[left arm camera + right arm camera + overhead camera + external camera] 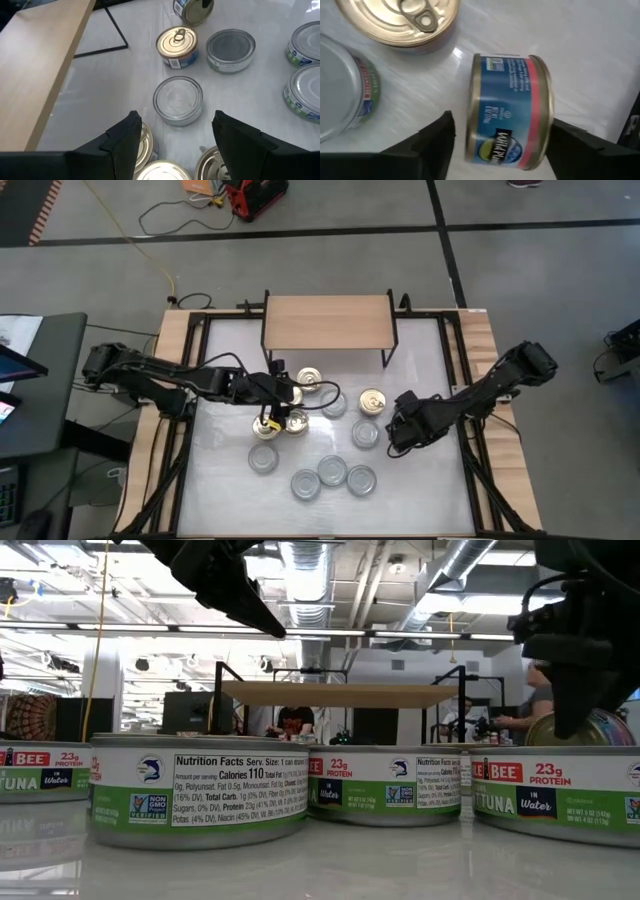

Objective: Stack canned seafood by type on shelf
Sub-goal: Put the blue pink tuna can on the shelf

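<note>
Round seafood tins stand loose on the white table in front of the light-wood shelf (330,320). Some are gold-lidded (372,400), others silver-lidded (332,470). My left gripper (172,140) hangs open over a cluster of gold-lidded tins (297,422), with a silver-lidded tin (177,100) just ahead of it. My right gripper (502,135) points steeply down. Its open fingers stand on either side of a blue-and-red labelled tin (507,110) turned on its side, one flat end toward each finger. Its gold lid (570,730) faces the low view. My right gripper has one finger (580,142) right at the tin's red-banded end (545,115); whether it touches, I cannot tell. White table shows between the other finger (435,140) and the tin's other end. The tin rests on the table.
Green-labelled tuna tins (195,790) stand in a row near the table's front. Another gold-lidded tin (400,20) and a silver-lidded one (340,85) stand close beside the right gripper. The shelf top (45,60) is bare. Wooden rails (480,380) frame the table.
</note>
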